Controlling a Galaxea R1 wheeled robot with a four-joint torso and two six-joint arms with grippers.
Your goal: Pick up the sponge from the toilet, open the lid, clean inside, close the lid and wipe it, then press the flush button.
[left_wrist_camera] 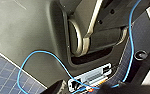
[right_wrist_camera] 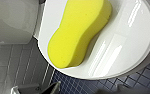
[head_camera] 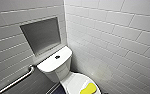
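Observation:
A bright yellow peanut-shaped sponge (head_camera: pixel 88 88) lies flat on the shut white lid (head_camera: pixel 72 83) of the toilet (head_camera: pixel 56 65), at the bottom of the head view. On the tank's flat top sits the dark round flush button (head_camera: pixel 57 57). In the right wrist view the sponge (right_wrist_camera: pixel 78 32) shows large on the glossy lid (right_wrist_camera: pixel 131 37). My right gripper (right_wrist_camera: pixel 87 86) hovers open just off the lid's rim, touching nothing. My left gripper (left_wrist_camera: pixel 81 88) is open and empty, close against the robot's own dark body.
White tiled walls meet in a corner behind the toilet. A grey panel is set on the left wall, with a metal grab bar (head_camera: pixel 18 80) below it. The floor has dark blue tiles (right_wrist_camera: pixel 73 86). A blue cable (left_wrist_camera: pixel 48 56) loops across the left wrist view.

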